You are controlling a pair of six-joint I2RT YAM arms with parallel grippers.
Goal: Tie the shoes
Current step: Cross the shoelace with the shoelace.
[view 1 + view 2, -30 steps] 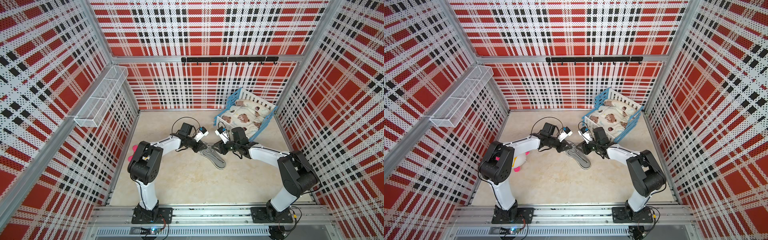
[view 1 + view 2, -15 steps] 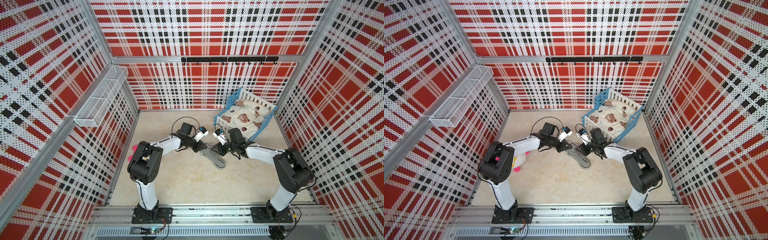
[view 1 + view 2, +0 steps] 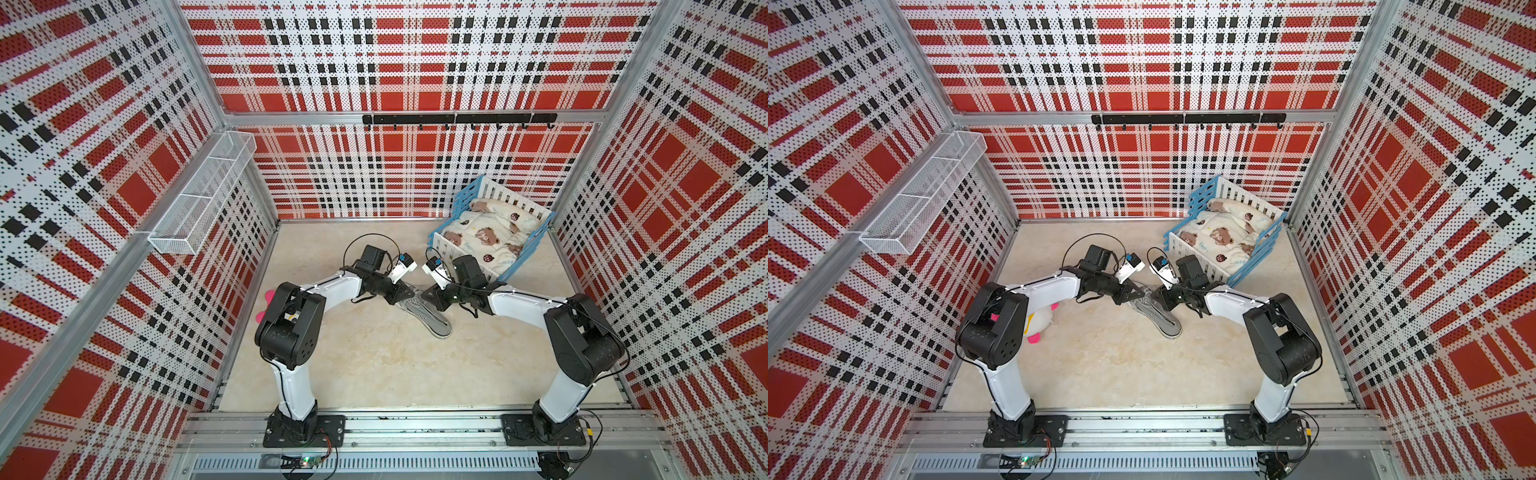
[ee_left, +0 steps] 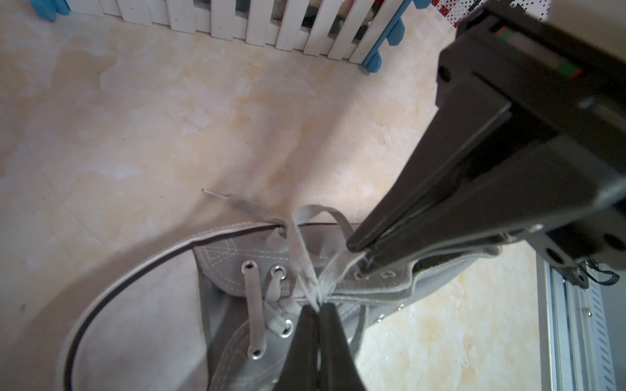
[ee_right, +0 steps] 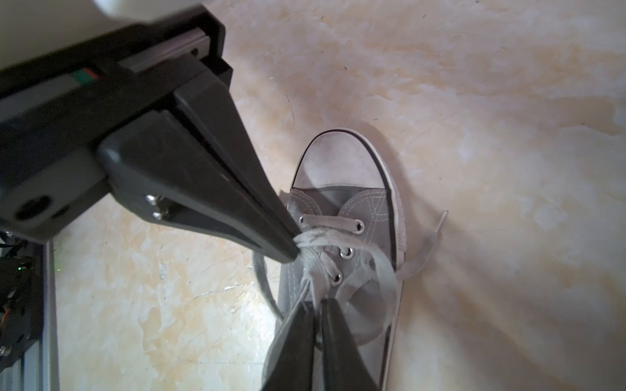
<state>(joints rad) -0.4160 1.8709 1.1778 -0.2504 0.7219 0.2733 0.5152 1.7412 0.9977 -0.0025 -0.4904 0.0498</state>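
Quick update from the remote desk. The bench [image 3: 374, 365] had the doll crib [image 3: 515, 200] in its back corner. The grey sneaker [image 3: 432, 318] lay flat on the bench, near the crib's front rail but not touching it. Both arms met low over the lacing, close in front of the crib.

My left hand [image 4: 316, 306] was clamped tight on the laces [image 4: 305, 267] right where they crossed, same as a second before. The new bit was my right hand [image 4: 359, 252]. It had slid in closer and gone from part-open to fully pinched on a strand just beside that crossing.

So I reckoned I finally had both sides of the laces and could pull them apart to snug the knot. One loose end [image 4: 210, 193] trailed on the bench between sneaker and crib.
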